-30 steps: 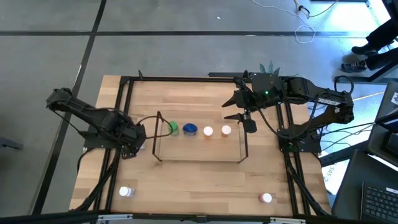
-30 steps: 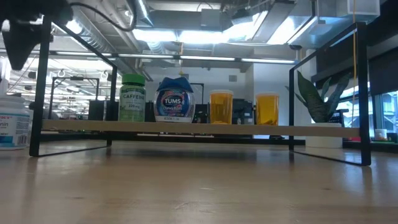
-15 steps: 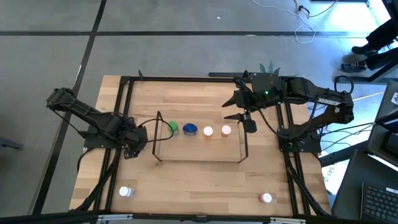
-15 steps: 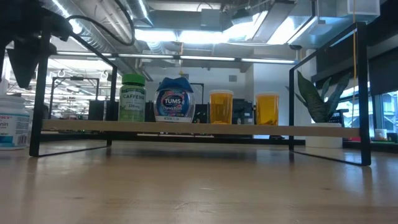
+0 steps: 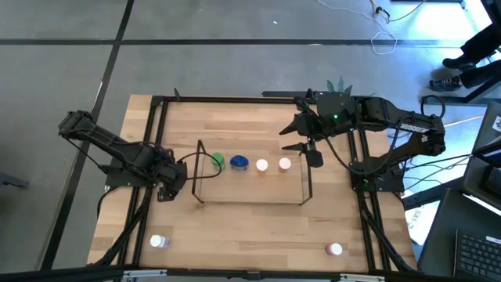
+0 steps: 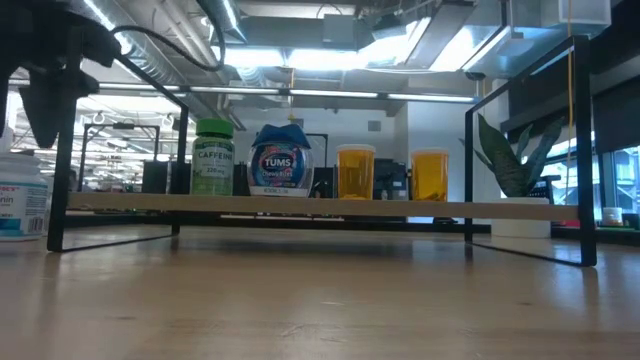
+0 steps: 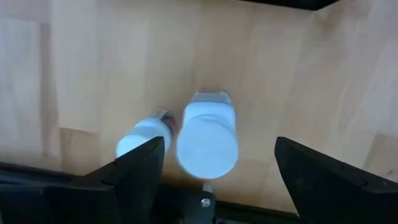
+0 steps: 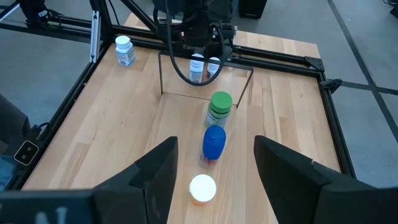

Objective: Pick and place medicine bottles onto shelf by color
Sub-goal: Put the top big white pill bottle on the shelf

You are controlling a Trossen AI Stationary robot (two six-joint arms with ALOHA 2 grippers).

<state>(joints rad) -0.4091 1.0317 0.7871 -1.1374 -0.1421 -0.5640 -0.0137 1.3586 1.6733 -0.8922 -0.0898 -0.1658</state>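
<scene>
Now the left gripper [image 7: 214, 165] is hanging spread over two white bottles [image 7: 207, 134] beside the shelf [image 5: 250, 182]; right gripper [image 5: 301, 135], also spread, is hovering at the shelf's other end.

A light wooden table [image 5: 235, 227] is edged by a larger black frame [image 5: 160, 100]. A green plant [image 6: 508, 160] in a white pot [image 6: 520, 229] is seen at the table's far edge, toward the right in the high view [image 5: 338, 84]. White cables [image 5: 382, 37] are strewn on the grey floor [image 5: 196, 47] beyond the table. A person's shoes [image 5: 448, 81] are visible at the upper right, and a keyboard [image 5: 477, 254] is placed at the lower right. Ceiling lights [image 6: 340, 58] and ducting [image 6: 160, 50] are shown in the room behind.
</scene>
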